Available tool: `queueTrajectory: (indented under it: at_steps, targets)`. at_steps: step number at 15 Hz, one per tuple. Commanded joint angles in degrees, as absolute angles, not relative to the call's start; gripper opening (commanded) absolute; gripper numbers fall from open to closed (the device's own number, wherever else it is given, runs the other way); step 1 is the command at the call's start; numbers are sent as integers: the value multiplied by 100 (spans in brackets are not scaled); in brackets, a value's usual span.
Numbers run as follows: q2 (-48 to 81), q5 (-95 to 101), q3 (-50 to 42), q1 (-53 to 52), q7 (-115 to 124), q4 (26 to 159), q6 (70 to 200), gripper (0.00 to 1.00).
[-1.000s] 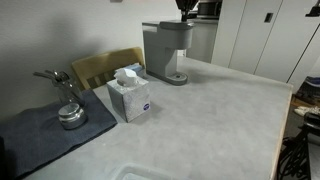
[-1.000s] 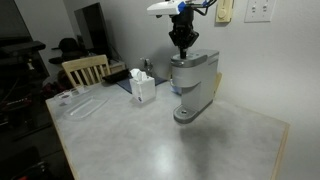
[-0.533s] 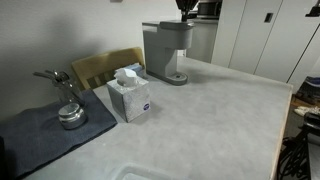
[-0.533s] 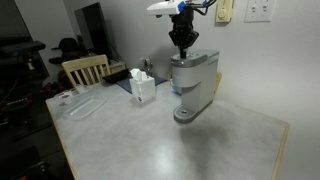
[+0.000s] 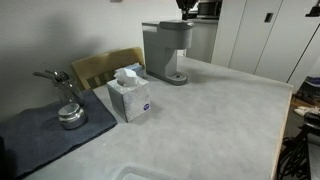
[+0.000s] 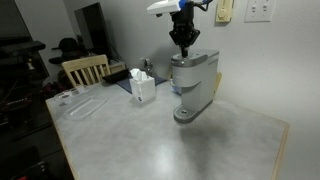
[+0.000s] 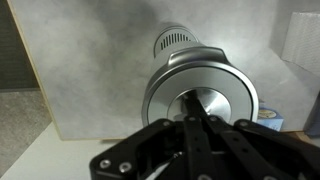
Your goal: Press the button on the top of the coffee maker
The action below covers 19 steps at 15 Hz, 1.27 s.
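Observation:
The grey coffee maker (image 5: 167, 50) stands at the back of the counter; it also shows in an exterior view (image 6: 195, 82). My gripper (image 6: 182, 50) hangs straight down over its head, fingertips at or touching the top. In an exterior view only the tip of the gripper (image 5: 184, 16) shows at the upper edge. In the wrist view the fingers (image 7: 198, 112) are pressed together and point at the round silver top (image 7: 200, 88) of the machine. Nothing is held.
A white-and-blue tissue box (image 5: 130, 95) stands left of the machine, also in an exterior view (image 6: 142, 86). A wooden chair (image 5: 103, 67) is behind it. A dark mat with a metal kettle-like pot (image 5: 68, 110) lies at the left. A clear tray (image 6: 80, 104) sits on the counter.

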<state>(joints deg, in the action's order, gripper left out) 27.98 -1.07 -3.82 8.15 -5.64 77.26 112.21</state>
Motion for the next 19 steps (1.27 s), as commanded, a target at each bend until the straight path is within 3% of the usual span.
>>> queueTrajectory:
  at_steps: [1, 6, 8, 10, 11, 14, 19]
  targets:
    - [2837, 103, -414, 784, -656, 7526, 11217, 0]
    - [2862, 233, -406, 761, -680, 7237, 11241, 0]
    - [2880, 251, -410, 750, -648, 7110, 11207, 28]
    - [2914, 296, -440, 727, -537, 6967, 11092, 40]
    - [2807, 178, -388, 765, -580, 7175, 11195, 22]
    - [2808, 194, -395, 765, -573, 7116, 11189, 41]
    - [2810, 195, -395, 764, -572, 7116, 11189, 41]
